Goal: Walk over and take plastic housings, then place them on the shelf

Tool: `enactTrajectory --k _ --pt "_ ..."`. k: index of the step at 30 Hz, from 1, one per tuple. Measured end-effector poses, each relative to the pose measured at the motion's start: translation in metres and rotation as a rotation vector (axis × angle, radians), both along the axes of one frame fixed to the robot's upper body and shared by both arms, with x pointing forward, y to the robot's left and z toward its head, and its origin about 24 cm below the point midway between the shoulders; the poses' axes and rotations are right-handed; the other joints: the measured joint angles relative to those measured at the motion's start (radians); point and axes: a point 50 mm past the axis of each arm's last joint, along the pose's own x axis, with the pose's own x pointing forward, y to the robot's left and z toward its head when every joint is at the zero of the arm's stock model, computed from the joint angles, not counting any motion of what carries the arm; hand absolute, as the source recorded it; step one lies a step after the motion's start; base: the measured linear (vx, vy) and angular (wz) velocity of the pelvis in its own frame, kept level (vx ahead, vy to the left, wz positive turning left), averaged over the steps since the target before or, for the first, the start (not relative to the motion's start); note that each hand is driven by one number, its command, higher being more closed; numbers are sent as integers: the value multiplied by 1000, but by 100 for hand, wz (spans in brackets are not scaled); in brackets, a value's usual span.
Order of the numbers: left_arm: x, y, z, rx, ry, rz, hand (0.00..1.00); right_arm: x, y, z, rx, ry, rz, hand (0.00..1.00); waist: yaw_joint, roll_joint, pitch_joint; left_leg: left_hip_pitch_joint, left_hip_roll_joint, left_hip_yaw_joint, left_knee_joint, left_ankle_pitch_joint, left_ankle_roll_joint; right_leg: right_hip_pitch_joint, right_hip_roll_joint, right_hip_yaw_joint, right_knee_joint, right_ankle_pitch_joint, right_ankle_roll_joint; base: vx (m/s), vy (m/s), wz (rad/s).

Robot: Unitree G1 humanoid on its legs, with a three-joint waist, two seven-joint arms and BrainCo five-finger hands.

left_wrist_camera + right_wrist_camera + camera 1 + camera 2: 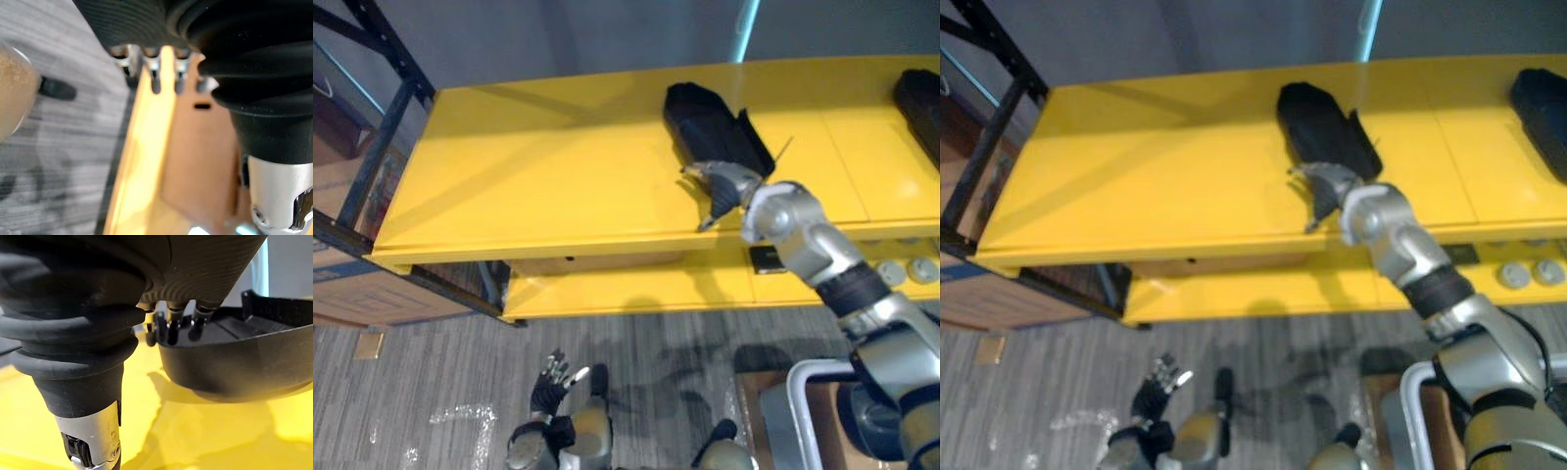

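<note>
A black plastic housing (708, 125) lies on the top board of the yellow shelf (538, 176), right of its middle. My right hand (726, 186) reaches over the board's front edge to the housing's near end. Its fingers (171, 325) are straight, with their tips at the rim of the housing (244, 362), and nothing is clasped. A second black housing (920, 108) lies at the board's far right end. My left hand (551, 384) hangs low over the grey floor in front of the shelf, fingers spread and empty.
The lower yellow board carries round grey parts (906, 271) and a small dark item (767, 258) at the right. A black rack frame (382, 127) and cardboard boxes (352, 289) stand to the left. A grey-rimmed bin (800, 411) sits by my right side.
</note>
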Motion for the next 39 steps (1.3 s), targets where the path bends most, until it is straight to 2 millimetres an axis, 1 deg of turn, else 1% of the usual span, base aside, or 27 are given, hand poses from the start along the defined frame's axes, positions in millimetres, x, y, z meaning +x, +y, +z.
enactTrajectory --k 3,6,13,18,21,23,25,26,27,28,29,30,31,32,33,34,35,37,38,39 --pt "3 -1 1 1 -8 -10 0 3 -1 8 -10 -25 -13 0 1 0 0 0 0 1 0 0 0 0 0 0 1 2 4 0 0 0" --pt "2 -3 1 -2 -7 -18 0 4 -4 10 -5 -25 -43 0 1 1 1 1 2 2 0 0 0 -1 1 0 4 1 3 0 0 0" --pt "2 -4 1 -4 -7 -18 0 10 -18 14 22 -19 -162 0 0 9 5 3 3 5 0 -1 1 -1 1 4 6 1 2 -38 -11 -1" --pt "2 -4 1 -2 -5 -14 0 11 -31 21 75 -34 -253 0 -1 17 9 3 3 6 0 -1 1 -2 0 5 7 1 3 -22 -7 0" --pt "2 -6 1 -5 -4 -20 0 11 -35 27 98 -49 -262 0 -1 18 10 4 3 7 0 -1 1 -2 0 5 7 1 3 0 0 0" --pt "2 -9 1 -10 -2 -33 0 11 -31 30 120 -56 -214 0 -2 20 10 5 3 9 0 -1 1 -2 0 7 7 2 4 0 0 0" --pt "2 -11 0 -14 -2 -42 0 9 -20 33 185 -62 -103 0 -4 20 10 7 4 12 0 -1 1 -1 1 9 7 2 4 0 0 -2" --pt "2 -12 1 -17 -3 -41 0 6 -10 38 258 -69 -12 0 -6 22 12 13 2 14 1 -1 1 1 0 11 7 2 4 0 0 -8" --pt "2 -13 1 -22 -6 -36 0 0 0 46 337 -96 78 0 -6 25 13 21 1 19 1 -1 1 5 -3 17 7 2 4 -5 -1 -8" --pt "2 -13 2 -23 -9 -35 0 -5 4 52 386 -126 122 0 -6 26 13 23 1 22 1 -1 1 6 -3 18 7 2 4 -14 -5 -6" --pt "4 -13 4 -26 -19 -31 0 -17 6 68 506 -220 193 0 -6 29 14 27 0 22 1 -1 1 10 -4 18 7 2 5 0 0 0" --pt "4 -13 4 -32 -22 -21 0 -27 -2 81 629 -320 223 0 -6 31 15 36 -3 21 0 -1 1 20 -6 17 7 2 6 0 0 0" --pt "4 -13 4 -35 -22 -17 0 -31 -9 86 676 -368 222 0 -7 31 14 39 -4 20 0 -1 1 24 -8 16 7 0 8 -58 -6 8" --pt "4 -13 4 -45 -23 0 0 -38 -28 99 757 -489 184 0 -23 32 14 39 -8 15 0 -1 1 30 -11 10 8 -2 8 -63 1 10" --pt "4 -13 4 -46 -23 4 0 -40 -36 102 781 -526 159 0 -32 32 14 37 -9 13 0 -1 1 30 -12 6 7 -4 7 -92 5 9" --pt "4 -12 4 -45 -22 5 0 -43 -53 104 803 -583 101 0 -42 32 13 37 -10 13 -1 -4 -2 31 -13 4 5 -7 11 -70 7 4" --pt "3 -12 4 -44 -20 6 0 -44 -61 103 798 -601 72 0 -48 32 13 37 -11 13 -1 -5 -3 32 -13 3 4 -7 13 -82 6 0" --pt "0 -12 2 -45 -9 9 0 -48 -84 94 741 -617 -16 0 -65 36 11 36 -11 18 -1 -9 3 33 -12 6 -7 -2 18 -69 2 -5" --pt "-2 -12 1 -45 -3 10 0 -48 -91 91 687 -612 -52 0 -74 38 10 36 -11 22 0 -10 3 33 -10 10 -15 5 19 -40 -2 -9" --pt "-3 -12 1 -45 0 10 0 -47 -95 89 663 -609 -73 0 -77 40 9 36 -11 24 0 -9 3 32 -10 13 -18 7 20 -22 -5 -8"
